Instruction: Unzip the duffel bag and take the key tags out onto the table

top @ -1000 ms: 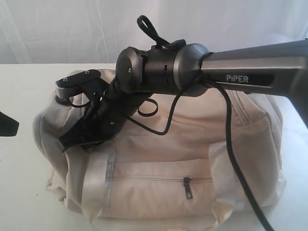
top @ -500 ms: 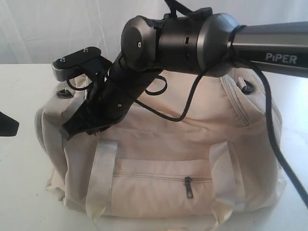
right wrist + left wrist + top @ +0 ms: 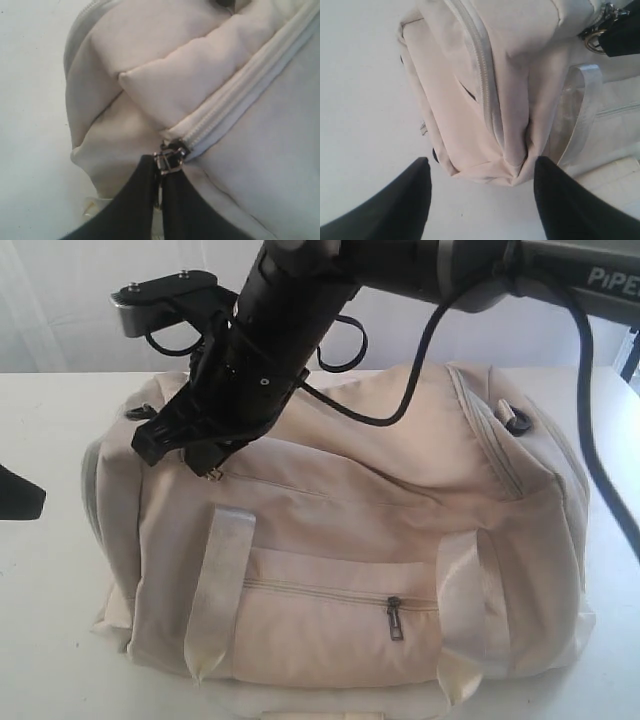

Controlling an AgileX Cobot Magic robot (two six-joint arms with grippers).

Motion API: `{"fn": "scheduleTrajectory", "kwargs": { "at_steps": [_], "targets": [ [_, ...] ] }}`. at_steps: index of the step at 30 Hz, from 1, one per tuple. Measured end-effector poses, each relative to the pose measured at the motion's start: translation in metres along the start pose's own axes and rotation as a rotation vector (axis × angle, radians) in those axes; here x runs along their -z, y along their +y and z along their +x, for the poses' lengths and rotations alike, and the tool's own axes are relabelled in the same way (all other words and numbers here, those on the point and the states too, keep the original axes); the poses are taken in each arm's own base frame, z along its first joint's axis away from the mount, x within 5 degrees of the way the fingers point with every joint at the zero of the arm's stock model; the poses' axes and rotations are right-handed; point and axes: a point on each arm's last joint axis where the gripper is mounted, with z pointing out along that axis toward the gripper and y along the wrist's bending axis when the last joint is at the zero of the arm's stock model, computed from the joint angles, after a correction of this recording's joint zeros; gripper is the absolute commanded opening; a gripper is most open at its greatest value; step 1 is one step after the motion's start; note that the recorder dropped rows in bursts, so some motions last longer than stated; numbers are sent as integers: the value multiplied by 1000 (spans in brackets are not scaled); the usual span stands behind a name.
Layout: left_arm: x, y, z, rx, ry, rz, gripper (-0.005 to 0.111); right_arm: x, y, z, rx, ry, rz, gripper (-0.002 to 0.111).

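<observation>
On the white table (image 3: 45, 620), lengthwise along the tabletop's far edge and set forward of it: the duffel bag (image 3: 400, 510), cream fabric, plump, front face toward the exterior camera. Bare tabletop beyond both of its ends. Across the front, a zip pocket (image 3: 320, 625), shut, with its dark pocket pull (image 3: 395, 618) hanging right of the middle. Either side of it, two pale webbing straps (image 3: 222, 580) running up the face. At the bag's right end, a metal ring (image 3: 515, 421).

Over the bag's top near its left end, reaching across from the right: the right gripper (image 3: 207, 462), pointing steeply down, black cable (image 3: 420, 360) looping off its arm. Pinches tight, fingers (image 3: 140, 200) together with hardly a gap, and clamps the silver zipper pull (image 3: 170, 160) at the end of the main zipper (image 3: 240, 105). Teeth of that zipper meshed and closed along all the length in view, in both wrist views. Fabric bunched into a fold just beside the pull.

Off the bag's left end, above bare tabletop: the left gripper (image 3: 481, 172). Hovers spread wide, nothing held between its black fingers (image 3: 395, 205). Points at the bag's end panel and stands apart from it in the exterior view.
</observation>
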Motion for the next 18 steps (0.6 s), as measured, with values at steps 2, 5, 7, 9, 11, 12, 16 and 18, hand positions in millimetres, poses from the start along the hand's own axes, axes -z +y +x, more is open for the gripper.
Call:
{"fn": "scheduleTrajectory", "kwargs": {
  "at_steps": [2, 5, 7, 9, 11, 12, 16, 18],
  "targets": [
    [0, 0, 0, -5, -2, 3, 63, 1, 0, 1, -3, 8, -2, 0],
    [-1, 0, 0, -4, -6, 9, 63, 1, -1, 1, -5, 6, -2, 0],
    [-6, 0, 2, 6, -16, 22, 63, 5, 0, -1, -3, 9, -6, 0],
    [-13, 1, 3, 13, -32, 47, 63, 9, 2, -2, -4, 21, -21, 0],
    [-18, 1, 2, 1, -62, 81, 63, 13, 4, -3, -7, 35, -35, 0],
    [-21, 0, 1, -10, -82, 104, 63, 13, 4, -3, -6, 39, -36, 0],
    [-31, -5, -1, -58, -159, 209, 68, 13, 4, 0, -11, 70, -52, 0],
    [-38, -4, -2, -82, -181, 243, 74, 10, 4, 1, -18, 82, -64, 0]
  ]
}}
